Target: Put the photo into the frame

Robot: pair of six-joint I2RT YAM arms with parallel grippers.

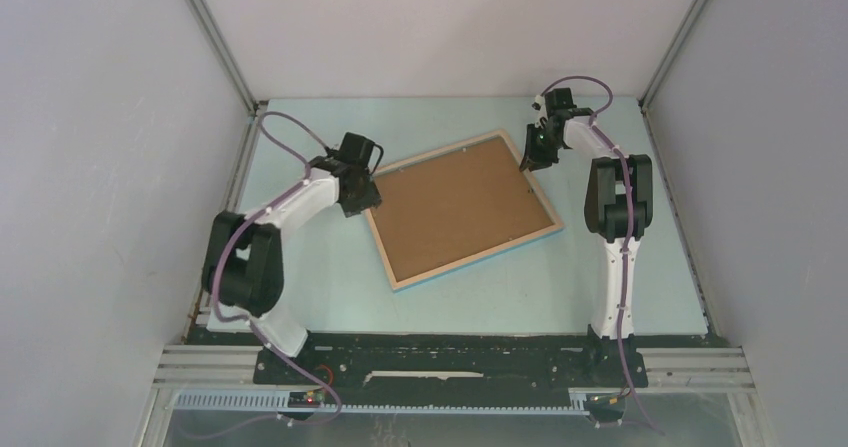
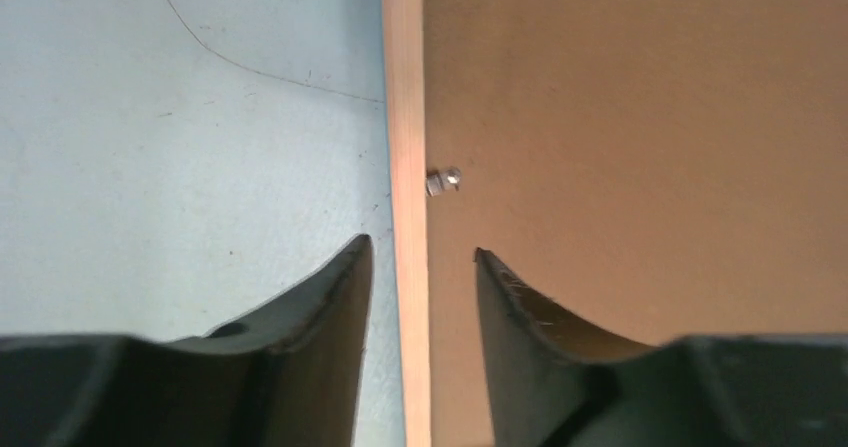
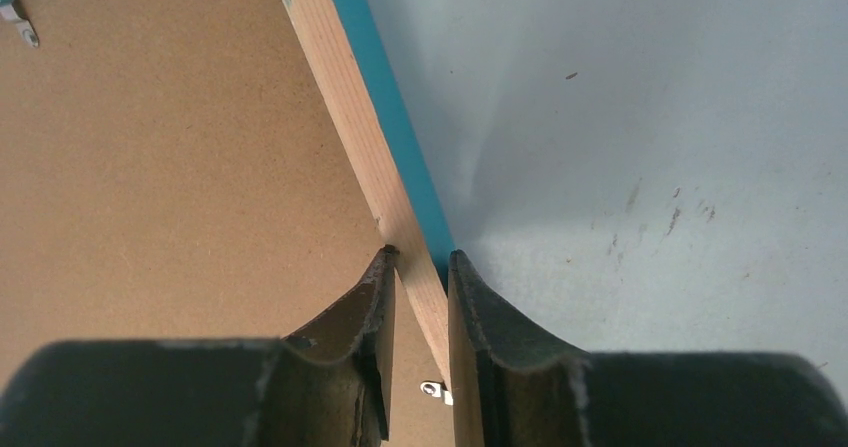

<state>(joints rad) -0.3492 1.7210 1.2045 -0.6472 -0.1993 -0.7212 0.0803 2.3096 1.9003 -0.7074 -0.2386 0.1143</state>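
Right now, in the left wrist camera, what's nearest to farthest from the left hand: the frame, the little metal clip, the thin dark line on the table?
1. The frame: its wooden edge runs through the open left hand.
2. The metal clip: just ahead, at the brown board's edge.
3. The thin dark line: farthest, up-left on the table.

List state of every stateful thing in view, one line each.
frame: lying face down, teal front underneath.
backing board: seated in the frame's back.
metal clip: at the rail's inner edge, pointing over the board.
left gripper: open, straddling the frame's rail.
right gripper: shut on the frame's opposite rail.
photo: not in view.
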